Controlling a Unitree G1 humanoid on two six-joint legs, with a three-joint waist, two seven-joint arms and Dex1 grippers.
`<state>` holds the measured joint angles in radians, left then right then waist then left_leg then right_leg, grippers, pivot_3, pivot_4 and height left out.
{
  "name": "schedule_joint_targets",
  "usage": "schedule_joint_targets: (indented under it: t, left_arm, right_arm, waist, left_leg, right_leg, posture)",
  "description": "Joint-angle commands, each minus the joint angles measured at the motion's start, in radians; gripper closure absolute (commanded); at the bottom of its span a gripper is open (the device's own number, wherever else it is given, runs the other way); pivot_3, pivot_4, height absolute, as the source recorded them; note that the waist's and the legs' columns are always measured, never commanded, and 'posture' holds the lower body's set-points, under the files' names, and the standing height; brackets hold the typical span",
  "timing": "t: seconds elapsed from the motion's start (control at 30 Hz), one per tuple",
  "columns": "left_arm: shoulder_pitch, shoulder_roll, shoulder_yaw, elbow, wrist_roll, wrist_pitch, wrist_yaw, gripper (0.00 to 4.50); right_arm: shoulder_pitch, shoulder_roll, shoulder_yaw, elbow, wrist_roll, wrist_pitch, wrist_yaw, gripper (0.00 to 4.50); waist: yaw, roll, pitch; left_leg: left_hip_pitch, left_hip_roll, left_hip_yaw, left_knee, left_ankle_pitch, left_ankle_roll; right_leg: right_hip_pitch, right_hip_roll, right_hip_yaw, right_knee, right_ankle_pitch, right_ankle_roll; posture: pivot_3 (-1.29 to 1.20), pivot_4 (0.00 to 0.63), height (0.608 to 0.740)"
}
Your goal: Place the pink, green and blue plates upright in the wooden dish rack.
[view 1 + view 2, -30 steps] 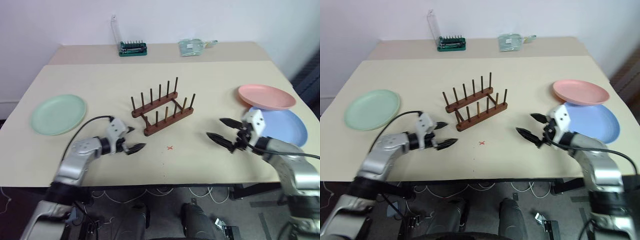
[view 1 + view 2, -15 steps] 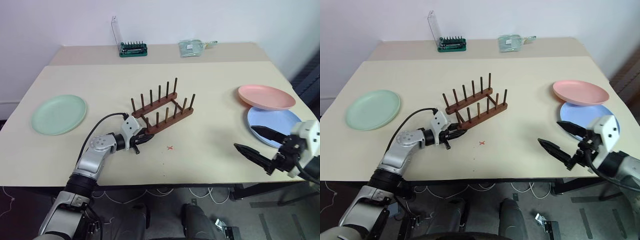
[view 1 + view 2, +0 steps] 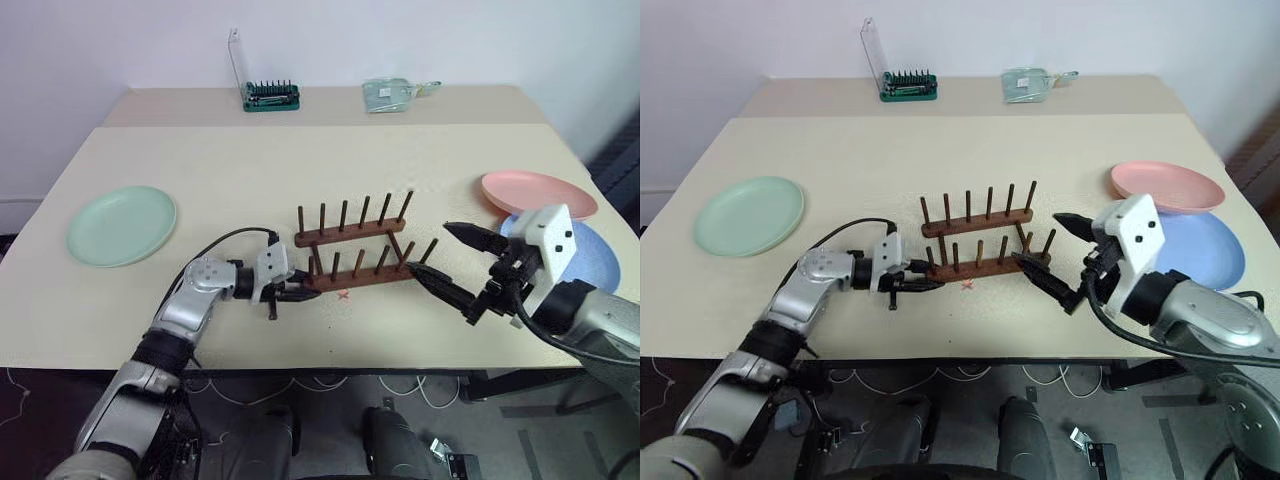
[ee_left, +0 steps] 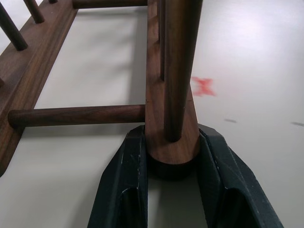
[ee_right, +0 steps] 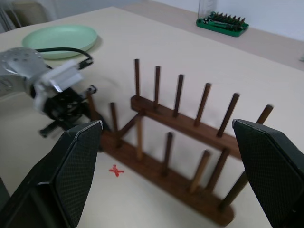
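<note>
The wooden dish rack (image 3: pixel 358 256) stands mid-table, its rails running along the front edge. My left gripper (image 3: pixel 287 290) is shut on the left end of the near rail (image 4: pixel 172 140); in the left wrist view its fingers (image 4: pixel 122 190) press both sides of that end. My right gripper (image 3: pixel 430 249) hangs open just off the rack's right end, holding nothing. The green plate (image 3: pixel 122 225) lies flat at the far left. The pink plate (image 3: pixel 538 193) lies at the right, overlapping the far rim of the blue plate (image 3: pixel 592 250), which my right hand partly covers.
A green screwdriver-bit holder (image 3: pixel 271 96) and a clear plastic pack (image 3: pixel 395 93) sit at the table's back edge. A small red cross (image 3: pixel 343 295) marks the tabletop just in front of the rack. The table's front edge (image 3: pixel 330 368) runs close below both hands.
My left gripper closed on the rack's near rail end, and the rack swung from slanted to parallel with the front edge, shifting right. My right hand drew back, then rose toward the rack's right end.
</note>
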<state>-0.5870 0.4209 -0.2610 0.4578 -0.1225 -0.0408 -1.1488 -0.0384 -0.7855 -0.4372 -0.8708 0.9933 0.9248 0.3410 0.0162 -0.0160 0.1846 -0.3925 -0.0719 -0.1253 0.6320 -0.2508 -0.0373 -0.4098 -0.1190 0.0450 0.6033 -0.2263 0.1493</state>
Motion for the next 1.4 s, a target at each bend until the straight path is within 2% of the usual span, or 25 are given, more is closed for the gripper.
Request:
schedule_joint_targets:
  t: [0.03, 0.1, 0.13, 0.27, 0.33, 0.4, 0.47, 0.5, 0.57, 0.73, 0.77, 0.9, 1.13, 1.17, 1.33, 1.4]
  left_arm:
    - [-0.042, -0.018, 0.020, 0.074, 0.010, -0.034, 0.011, 3.73]
    - [-0.052, -0.032, 0.041, 0.094, -0.013, -0.011, 0.012, 2.68]
    - [-0.050, -0.031, 0.048, 0.096, -0.013, -0.011, 0.018, 2.31]
    - [0.012, 0.018, 0.085, 0.022, -0.022, 0.042, 0.032, 0.33]
    - [0.055, 0.051, 0.106, -0.043, -0.041, 0.091, 0.027, 0.33]
    - [0.130, 0.100, 0.140, -0.150, -0.081, 0.176, 0.024, 0.33]
    - [0.207, 0.139, 0.157, -0.248, -0.106, 0.213, 0.020, 0.25]
    - [0.233, 0.141, 0.164, -0.293, -0.127, 0.243, 0.028, 0.82]
    - [0.263, 0.137, 0.169, -0.358, -0.156, 0.289, 0.043, 1.49]
    - [0.298, 0.100, 0.105, -0.470, -0.129, 0.339, 0.092, 3.96]
    - [0.301, 0.098, 0.095, -0.478, -0.122, 0.345, 0.100, 4.46]
    - [0.295, 0.050, 0.059, -0.466, -0.057, 0.363, 0.212, 4.46]
    - [0.279, -0.041, 0.080, -0.440, -0.043, 0.374, 0.343, 4.46]
    - [0.273, -0.049, 0.082, -0.428, -0.036, 0.358, 0.358, 4.46]
    - [0.220, -0.089, 0.092, -0.354, -0.015, 0.315, 0.424, 4.46]
    - [0.207, -0.094, 0.091, -0.334, -0.009, 0.299, 0.432, 4.46]
  right_arm:
    - [0.031, -0.033, -0.076, -0.052, 0.076, 0.007, -0.039, 0.00]
    - [0.070, -0.049, -0.122, -0.062, 0.110, -0.002, -0.043, 0.00]
    - [0.091, -0.055, -0.145, -0.065, 0.123, -0.006, -0.041, 0.00]
    - [0.147, -0.081, -0.185, -0.069, 0.153, -0.021, -0.039, 0.00]
    - [0.156, -0.097, -0.182, -0.066, 0.163, -0.024, -0.044, 0.00]
    - [0.062, -0.117, -0.055, 0.017, 0.108, -0.017, -0.037, 0.00]
    - [-0.005, -0.144, 0.083, 0.085, 0.016, 0.000, -0.034, 0.52]
    - [-0.016, -0.154, 0.137, 0.099, -0.028, -0.002, -0.023, 0.79]
    - [-0.035, -0.157, 0.210, 0.119, -0.094, -0.017, -0.013, 1.72]
    - [-0.098, -0.104, 0.368, 0.159, -0.238, -0.031, -0.038, 4.22]
    - [-0.099, -0.099, 0.379, 0.161, -0.256, -0.029, -0.039, 4.50]
    - [-0.069, -0.091, 0.457, 0.146, -0.348, -0.013, -0.052, 4.50]
    - [-0.175, -0.001, 0.594, 0.263, -0.530, 0.035, -0.129, 4.50]
    - [-0.203, 0.017, 0.611, 0.325, -0.565, 0.016, -0.127, 4.50]
    - [-0.404, 0.150, 0.704, 1.077, -0.787, -0.391, -0.029, 4.50]
    - [-0.448, 0.197, 0.710, 1.257, -0.842, -0.515, -0.016, 4.50]
  waist:
    - [-0.002, 0.000, 0.000]
    - [-0.003, 0.000, 0.000]
    - [-0.004, 0.000, 0.000]
    - [-0.010, 0.000, 0.000]
    - [-0.014, 0.000, 0.000]
    - [-0.032, 0.000, -0.001]
    - [-0.037, 0.001, -0.001]
    - [-0.033, 0.001, -0.001]
    - [-0.026, 0.002, -0.001]
    - [-0.005, 0.001, -0.001]
    - [-0.003, 0.001, -0.001]
    - [-0.003, 0.002, -0.001]
    - [-0.005, 0.002, -0.001]
    - [-0.005, 0.002, -0.001]
    - [-0.015, -0.001, -0.003]
    - [-0.019, -0.003, -0.005]
  left_leg:
    - [0.000, 0.000, 0.000, 0.000, 0.000, 0.000]
    - [0.000, 0.000, 0.000, 0.000, -0.001, 0.001]
    - [0.000, 0.000, 0.000, 0.000, -0.001, 0.001]
    - [0.001, 0.001, 0.000, -0.001, -0.001, 0.001]
    - [0.001, 0.001, 0.000, -0.001, -0.001, 0.001]
    - [0.002, 0.001, 0.001, -0.001, -0.001, 0.001]
    - [0.003, 0.002, 0.002, -0.001, -0.001, 0.001]
    - [0.004, 0.003, 0.002, -0.001, -0.001, 0.001]
    - [0.003, 0.003, 0.002, -0.001, -0.001, 0.001]
    - [0.001, 0.001, 0.001, 0.000, -0.001, 0.001]
    - [0.001, 0.001, 0.001, 0.000, -0.001, 0.001]
    - [0.001, 0.001, 0.000, -0.001, -0.001, 0.001]
    - [0.002, 0.001, 0.001, 0.000, -0.001, 0.001]
    - [0.002, 0.001, 0.001, 0.000, -0.001, 0.001]
    - [0.005, 0.000, 0.003, 0.001, 0.000, 0.001]
    - [0.010, 0.001, 0.003, -0.001, 0.000, 0.001]
  right_leg:
    - [0.001, 0.000, 0.000, -0.001, 0.000, 0.000]
    - [0.001, 0.000, -0.001, -0.002, 0.000, 0.000]
    - [0.001, 0.000, -0.001, -0.002, 0.000, 0.000]
    - [0.001, 0.000, 0.000, -0.002, 0.000, 0.000]
    - [0.001, 0.001, 0.000, -0.001, 0.000, 0.000]
    - [0.001, 0.001, 0.000, -0.001, 0.000, 0.000]
    - [0.002, 0.001, 0.000, -0.001, 0.001, -0.001]
    - [0.001, 0.001, 0.000, -0.001, 0.001, -0.001]
    - [0.002, 0.001, 0.000, -0.001, 0.000, -0.002]
    - [0.001, 0.000, 0.000, -0.003, 0.001, -0.001]
    - [0.001, 0.000, 0.000, -0.004, 0.001, -0.001]
    - [0.001, 0.000, 0.000, -0.004, 0.001, -0.001]
    - [0.002, 0.001, 0.000, -0.003, 0.001, -0.002]
    - [0.002, 0.001, 0.000, -0.003, 0.001, -0.002]
    - [0.006, 0.001, 0.000, -0.004, 0.003, -0.003]
    - [0.010, 0.002, 0.000, -0.004, 0.003, -0.002]
  posture:
    - [0.00, 0.150, 0.740]
    - [0.00, 0.150, 0.740]
    - [0.00, 0.150, 0.740]
    - [0.00, 0.150, 0.740]
    - [0.00, 0.150, 0.740]
    - [0.00, 0.150, 0.740]
    - [0.00, 0.150, 0.740]
    - [0.00, 0.150, 0.740]
    - [0.00, 0.150, 0.740]
    - [0.00, 0.150, 0.740]
    - [0.00, 0.150, 0.740]
    - [0.00, 0.150, 0.740]
    - [0.00, 0.150, 0.740]
    - [0.00, 0.150, 0.740]
    - [0.00, 0.150, 0.740]
    - [0.00, 0.150, 0.740]
